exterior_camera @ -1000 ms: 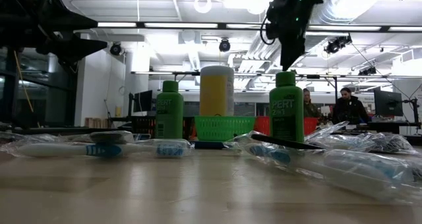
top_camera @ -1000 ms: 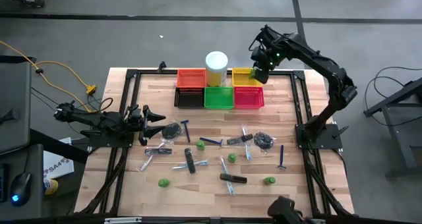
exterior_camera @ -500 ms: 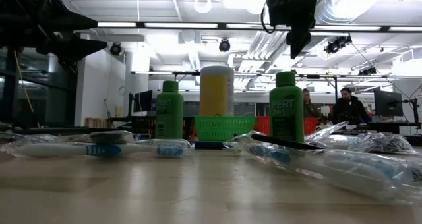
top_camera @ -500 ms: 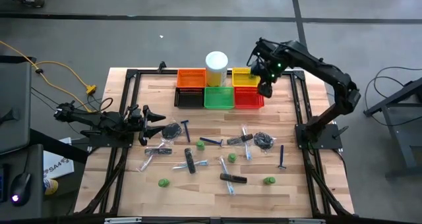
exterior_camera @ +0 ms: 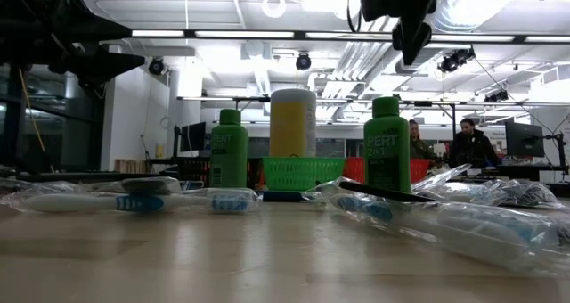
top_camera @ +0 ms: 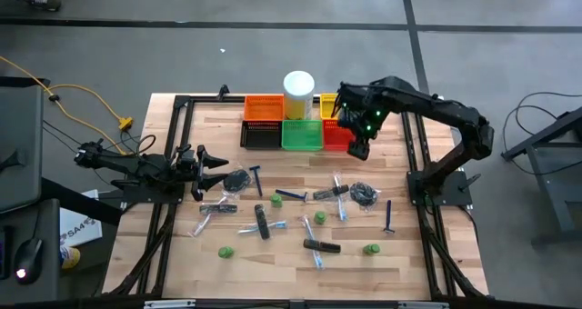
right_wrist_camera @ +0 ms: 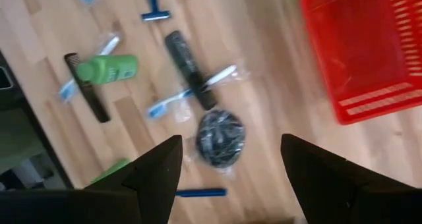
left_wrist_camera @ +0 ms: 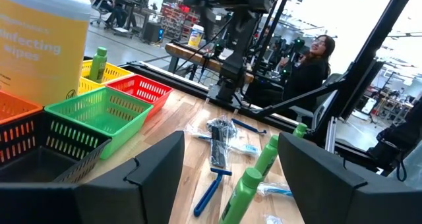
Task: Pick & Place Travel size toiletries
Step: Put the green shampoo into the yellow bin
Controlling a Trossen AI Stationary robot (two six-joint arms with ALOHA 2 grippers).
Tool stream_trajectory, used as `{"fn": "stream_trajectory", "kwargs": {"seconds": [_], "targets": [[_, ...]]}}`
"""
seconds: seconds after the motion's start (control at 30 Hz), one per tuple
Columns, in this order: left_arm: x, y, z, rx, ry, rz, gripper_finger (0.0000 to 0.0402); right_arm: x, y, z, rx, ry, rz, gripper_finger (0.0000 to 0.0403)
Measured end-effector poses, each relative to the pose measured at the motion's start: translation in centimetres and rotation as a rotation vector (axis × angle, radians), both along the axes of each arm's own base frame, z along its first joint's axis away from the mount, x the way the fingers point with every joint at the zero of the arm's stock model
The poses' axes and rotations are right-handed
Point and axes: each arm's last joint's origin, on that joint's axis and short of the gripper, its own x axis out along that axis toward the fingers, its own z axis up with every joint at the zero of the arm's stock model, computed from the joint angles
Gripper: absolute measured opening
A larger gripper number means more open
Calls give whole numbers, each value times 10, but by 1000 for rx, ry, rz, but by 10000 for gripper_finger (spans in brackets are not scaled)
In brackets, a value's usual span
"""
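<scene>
The toiletries lie scattered on the wooden table: green bottles, blue razors, black combs, wrapped toothbrushes and dark coiled bundles. One green bottle stands in the yellow basket. My right gripper hovers open and empty over the near edge of the red basket. Its wrist view looks down on a dark bundle, a green bottle and a comb. My left gripper waits open at the table's left side, level above the tabletop.
Coloured mesh baskets sit in two rows at the far edge: orange, yellow, black, green and red. A tall white cylinder stands among them. People sit in the room beyond the table.
My right gripper has moved from above the yellow basket toward the table's near edge and slightly left, and now hangs over the red basket's near rim. The left arm and the items on the table have kept still.
</scene>
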Motion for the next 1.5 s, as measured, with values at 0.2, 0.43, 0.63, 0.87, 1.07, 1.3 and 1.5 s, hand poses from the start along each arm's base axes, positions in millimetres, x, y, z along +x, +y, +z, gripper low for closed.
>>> {"fn": "stream_trajectory", "kwargs": {"seconds": [0.2, 0.43, 0.63, 0.87, 1.07, 1.3, 1.5], "targets": [[0, 0, 0, 0, 0, 3, 246, 8, 32, 0, 5, 35, -11, 251], [0, 0, 0, 0, 0, 3, 246, 11, 72, -1, -12, 95, -46, 251], [0, 0, 0, 0, 1, 3, 246, 11, 106, -1, -61, 118, -72, 251], [0, 0, 0, 0, 1, 2, 246, 4, 147, -1, -50, 148, -149, 251], [0, 0, 0, 0, 0, -1, 246, -8, 180, -18, -58, 242, -234, 251], [0, 0, 0, 0, 0, -2, 246, -21, 207, -62, -42, 339, -161, 251], [0, 0, 0, 0, 0, -1, 246, -23, 229, -86, 19, 263, -13, 251]]}}
